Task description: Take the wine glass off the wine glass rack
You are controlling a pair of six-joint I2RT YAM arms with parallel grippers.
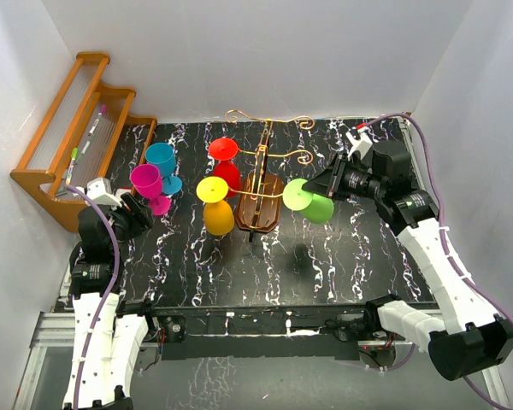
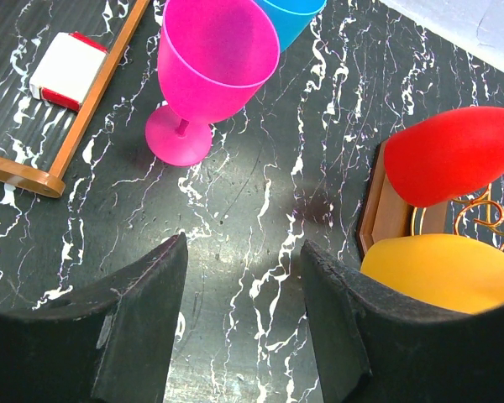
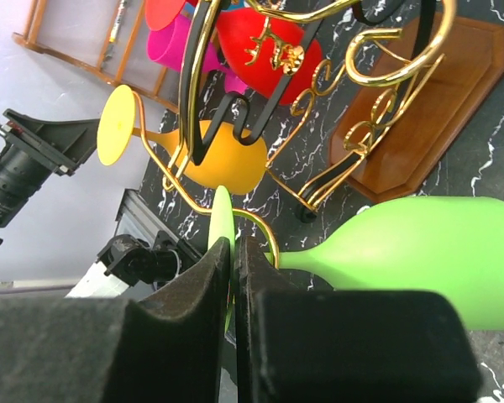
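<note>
In the wrist view, right gripper (image 3: pixel 233 256) pinching green glass (image 3: pixel 428 252) foot

The worktop (image 1: pixel 342 256) is showing black with white veining, the wine glass rack (image 1: pixel 263 201) dark brown with gold wire, while the green wine glass (image 1: pixel 310 202), yellow glass (image 1: pixel 217 212), red glass (image 1: pixel 227 169), magenta glass (image 1: pixel 149 186) and blue glass (image 1: pixel 163 162) are glowing.

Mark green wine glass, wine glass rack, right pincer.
green wine glass (image 3: pixel 428 252), right wrist view, its bowl.
wine glass rack (image 1: pixel 272 210), top external view, its wooden base.
right pincer (image 3: pixel 233 252), right wrist view, between fingertips pinching the glass's foot.
</note>
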